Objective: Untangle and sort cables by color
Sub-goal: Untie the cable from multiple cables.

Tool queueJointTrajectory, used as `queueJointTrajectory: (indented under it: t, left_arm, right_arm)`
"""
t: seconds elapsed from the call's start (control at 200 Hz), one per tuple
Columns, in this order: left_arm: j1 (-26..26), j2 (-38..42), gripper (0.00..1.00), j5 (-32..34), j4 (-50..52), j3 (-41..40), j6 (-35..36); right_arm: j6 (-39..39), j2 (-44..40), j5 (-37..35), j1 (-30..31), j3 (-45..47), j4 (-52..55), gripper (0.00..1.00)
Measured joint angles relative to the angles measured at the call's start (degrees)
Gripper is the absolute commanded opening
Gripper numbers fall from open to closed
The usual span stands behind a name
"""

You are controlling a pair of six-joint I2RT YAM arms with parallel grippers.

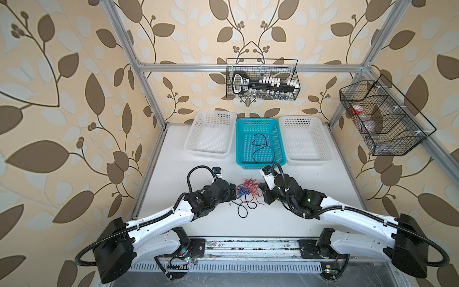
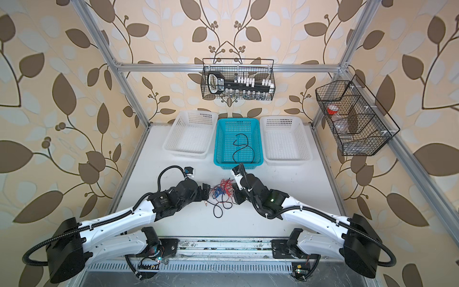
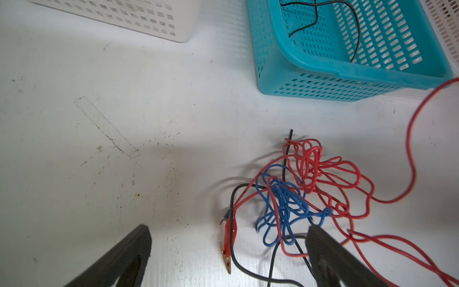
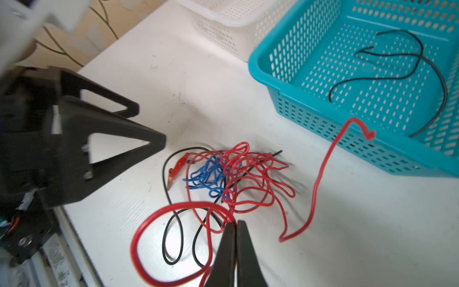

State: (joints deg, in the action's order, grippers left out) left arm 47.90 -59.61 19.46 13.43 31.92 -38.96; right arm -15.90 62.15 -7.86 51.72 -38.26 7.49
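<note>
A tangle of red, blue and black cables (image 1: 246,192) lies mid-table between both arms. My left gripper (image 3: 229,231) stands open just left of it, a red alligator clip (image 3: 229,238) lying between its wide-apart fingers. The blue cable (image 3: 285,201) is bunched in the knot's middle. My right gripper (image 4: 234,223) is shut on a red cable (image 4: 159,213) at the tangle's right edge; the cable bows out in a big loop beside the fingers. A black cable (image 1: 244,211) trails from the knot towards the front. One black cable (image 1: 260,146) lies in the teal basket (image 1: 258,121).
Two white baskets (image 1: 216,113) (image 1: 298,118) flank the teal one along the back of the table. Wire racks hang on the back rail (image 1: 262,79) and the right rail (image 1: 380,116). A loose red end (image 4: 367,134) rises near the teal basket's front wall.
</note>
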Motion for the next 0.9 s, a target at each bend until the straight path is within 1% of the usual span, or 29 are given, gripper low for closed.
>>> queueJointTrajectory:
  t: [0.19, 0.315, 0.43, 0.58, 0.75, 0.9]
  left_arm:
    - [0.0, 1.2, 0.99, 0.0, 0.0, -0.2, 0.5]
    - [0.0, 1.9, 0.99, 0.1, 0.0, -0.2, 0.9]
    - [0.0, 1.9, 0.99, 0.2, 0.0, -0.2, 1.1]
    - [0.0, 2.3, 0.99, 0.2, 0.0, -0.2, 1.6]
    - [0.0, 5.5, 0.99, 0.2, -0.1, -0.2, 3.1]
    - [0.0, 7.8, 0.99, 0.2, -1.0, -0.2, 4.7]
  right_arm:
    - [3.4, -9.1, 3.3, 1.0, -1.2, 1.8, 0.0]
    - [4.2, -12.3, 3.9, 1.0, -4.1, 2.6, 0.0]
    - [4.8, -12.5, 4.3, 1.0, -7.6, 3.1, 0.0]
    - [5.1, -11.9, 3.4, 1.0, -9.6, 3.7, 0.0]
    - [5.3, -9.5, -0.3, 1.0, -11.1, 5.7, 0.0]
    - [5.5, -8.4, -0.9, -0.2, -12.2, 6.6, 0.0]
